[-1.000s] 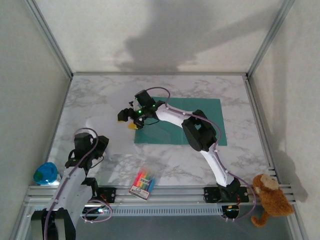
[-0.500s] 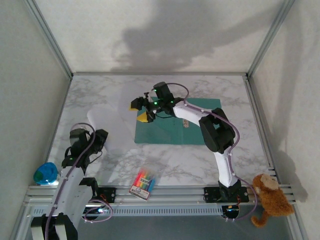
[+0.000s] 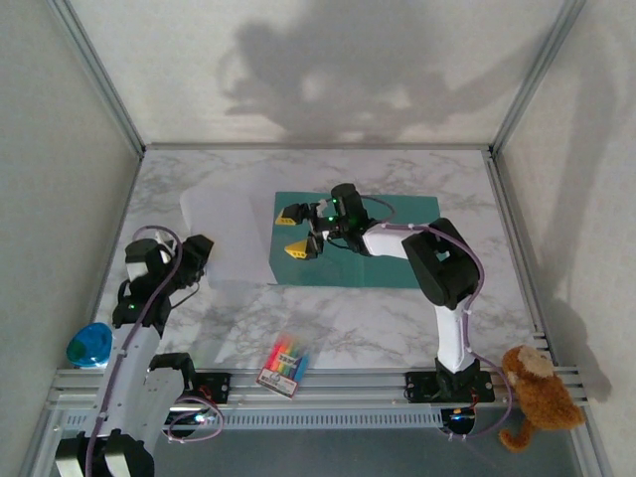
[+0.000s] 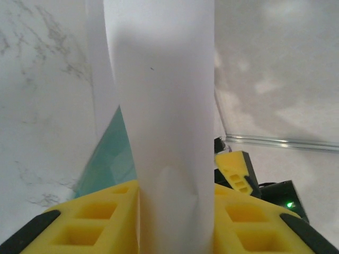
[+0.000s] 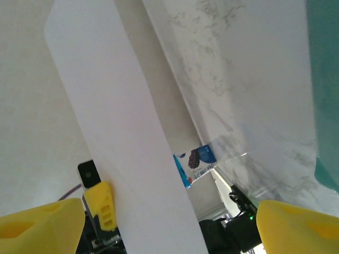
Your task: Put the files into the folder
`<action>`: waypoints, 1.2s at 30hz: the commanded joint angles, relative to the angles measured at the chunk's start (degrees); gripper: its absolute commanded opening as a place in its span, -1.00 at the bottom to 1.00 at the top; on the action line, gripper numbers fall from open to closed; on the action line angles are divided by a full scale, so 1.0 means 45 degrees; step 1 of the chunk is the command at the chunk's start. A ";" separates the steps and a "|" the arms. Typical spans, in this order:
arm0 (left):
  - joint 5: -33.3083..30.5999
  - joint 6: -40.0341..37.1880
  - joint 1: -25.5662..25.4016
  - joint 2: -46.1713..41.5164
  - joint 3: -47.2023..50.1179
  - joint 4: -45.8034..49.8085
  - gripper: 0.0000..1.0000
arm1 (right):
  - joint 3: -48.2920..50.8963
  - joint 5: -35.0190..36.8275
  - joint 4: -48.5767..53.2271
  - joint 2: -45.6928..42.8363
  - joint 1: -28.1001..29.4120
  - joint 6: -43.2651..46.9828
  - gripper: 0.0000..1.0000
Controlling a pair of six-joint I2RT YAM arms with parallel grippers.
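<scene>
None of the files is inside the folder yet, as far as I can judge, so the task looks barely past its pickup stage. Nearest, at 6 o'clock on the desk, a packet of coloured pens lies untouched. At about 8 o'clock the left gripper is closed on the near edge of the white sheets; its wrist view shows the paper pinched tight between the yellow fingers and curving away from them, with a second edge behind hinting at more than one sheet. The sheets reach toward 10 o'clock, their right edge just beside the folder's 9 o'clock edge. Farther in, the right gripper hangs over the folder's left part, spread wide with nothing between its fingers. Left to do, I judge: carrying the paper across onto the teal card, squaring it up, releasing it.
</scene>
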State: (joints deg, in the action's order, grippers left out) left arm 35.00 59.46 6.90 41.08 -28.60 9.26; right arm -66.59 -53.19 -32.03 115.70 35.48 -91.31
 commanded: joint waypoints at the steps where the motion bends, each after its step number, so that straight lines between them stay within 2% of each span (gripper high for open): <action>1: 0.0390 0.0567 -0.0211 -0.0035 -0.0720 -0.0053 -0.35 | 0.0522 0.0062 -0.2478 -0.0552 -0.0112 -0.1628 0.71; 10: 0.0357 0.1727 -0.1029 -0.0417 -0.2102 -0.0093 -0.34 | 0.1008 0.0315 -0.5006 -0.0806 -0.0108 -0.2636 0.70; 18: -0.0092 0.2333 -0.2502 -0.0275 -0.2239 -0.1054 -0.33 | 0.0810 0.0042 -0.5743 -0.1135 -0.0056 -0.2367 0.68; 22: -0.0301 0.2275 -0.3128 -0.0017 -0.2103 -0.1273 -0.33 | 0.0833 0.0002 -0.6626 -0.1303 -0.0032 -0.2575 0.59; 26: -0.0109 0.2124 -0.3206 0.0003 -0.1652 -0.1336 -0.33 | 0.0754 -0.0154 -0.7053 -0.1707 -0.0049 -0.2450 0.48; 31: 0.0721 0.1631 -0.3208 0.0176 -0.1195 -0.1572 -0.32 | 0.0716 -0.0399 -0.6942 -0.2237 -0.0039 -0.1925 0.30; 36: 0.1164 0.0732 -0.3183 0.0071 -0.1342 -0.1077 -0.31 | 0.0716 -0.0862 -0.5717 -0.2607 -0.0032 -0.0736 0.16</action>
State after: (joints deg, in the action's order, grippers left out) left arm 37.80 66.13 -7.09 42.41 -34.24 4.80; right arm -62.57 -54.57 -59.92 106.15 35.40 -99.20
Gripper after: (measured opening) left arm 0.344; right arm 0.589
